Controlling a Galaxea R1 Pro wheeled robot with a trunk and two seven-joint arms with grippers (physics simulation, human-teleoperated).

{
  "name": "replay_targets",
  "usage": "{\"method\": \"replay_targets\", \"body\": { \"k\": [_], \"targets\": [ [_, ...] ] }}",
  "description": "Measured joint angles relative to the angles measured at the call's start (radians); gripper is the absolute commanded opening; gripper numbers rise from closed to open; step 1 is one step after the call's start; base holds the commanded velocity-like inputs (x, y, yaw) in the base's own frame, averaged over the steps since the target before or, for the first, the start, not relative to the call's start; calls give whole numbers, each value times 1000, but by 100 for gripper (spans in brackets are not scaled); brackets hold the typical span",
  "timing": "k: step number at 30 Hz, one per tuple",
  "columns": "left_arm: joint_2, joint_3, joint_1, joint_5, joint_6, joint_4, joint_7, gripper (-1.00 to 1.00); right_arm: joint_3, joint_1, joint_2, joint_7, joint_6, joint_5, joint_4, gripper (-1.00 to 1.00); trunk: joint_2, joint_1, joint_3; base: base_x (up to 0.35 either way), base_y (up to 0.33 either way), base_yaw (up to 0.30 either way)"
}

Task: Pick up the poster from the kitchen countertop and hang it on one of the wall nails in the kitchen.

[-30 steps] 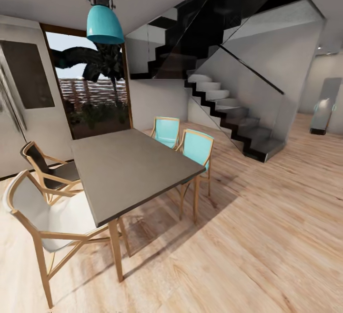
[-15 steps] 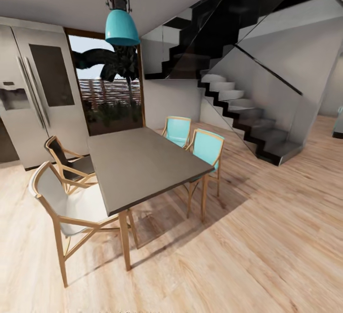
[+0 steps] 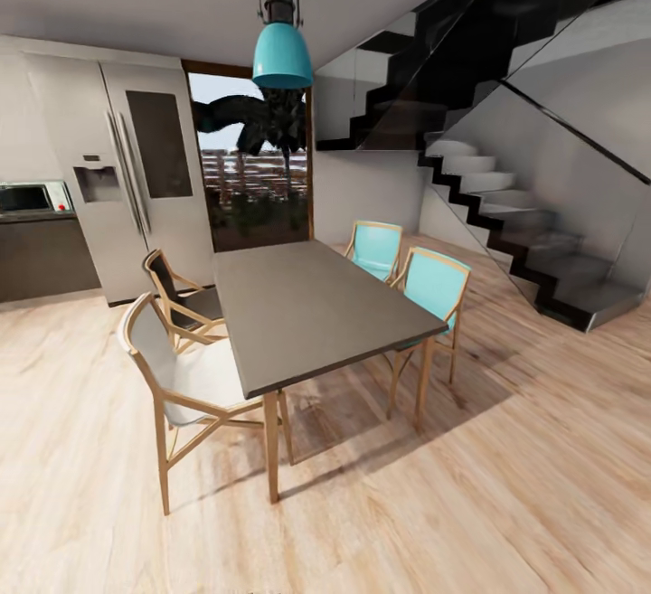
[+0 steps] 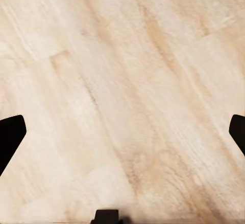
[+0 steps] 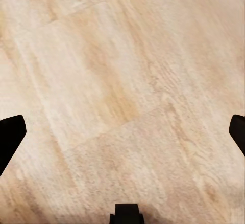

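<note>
The poster and the wall nails are out of view. At the far left of the head view, a low dark counter [image 3: 41,215] with a microwave [image 3: 32,196] on top stands against the wall; I cannot tell whether it is the kitchen countertop. In the left wrist view, my left gripper [image 4: 122,137] is open over pale wooden floor [image 4: 127,81], its dark fingertips [image 4: 10,137] far apart and nothing between them. My right gripper [image 5: 122,137] is likewise open above the floor [image 5: 122,81], with nothing between its fingers.
A dark dining table [image 3: 316,314] with wooden legs stands in the middle, two chairs [image 3: 181,368] on its left and two turquoise chairs [image 3: 434,291] on its right. Behind are a steel fridge [image 3: 145,178], a glass door [image 3: 258,178], a turquoise lamp [image 3: 282,51] and stairs [image 3: 524,232]. Open floor [image 3: 506,504] lies in front.
The camera has turned left: the table, lamp and stairs slid right in the picture, while the fridge and then the dark counter with the microwave came into view at the left.
</note>
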Motion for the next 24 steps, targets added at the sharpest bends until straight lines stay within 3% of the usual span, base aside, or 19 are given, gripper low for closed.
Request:
{"method": "replay_targets", "body": {
  "k": [8, 16, 24],
  "targets": [
    [0, 3, 0, 0, 0, 0, 0, 100, 1, 0, 2, 0, 0, 1, 0, 100, 0, 0, 0, -1, -4, 285],
    [0, 2, 0, 0, 0, 0, 0, 100, 5, 0, 3, 1, 0, 4, 36, 100, 0, 0, 0, -46, -165, 132],
    [0, 3, 0, 0, 0, 0, 1, 100, 3, 0, 4, 0, -75, 5, 55, 100, 0, 0, 0, -11, -53, 258]
  ]
}}
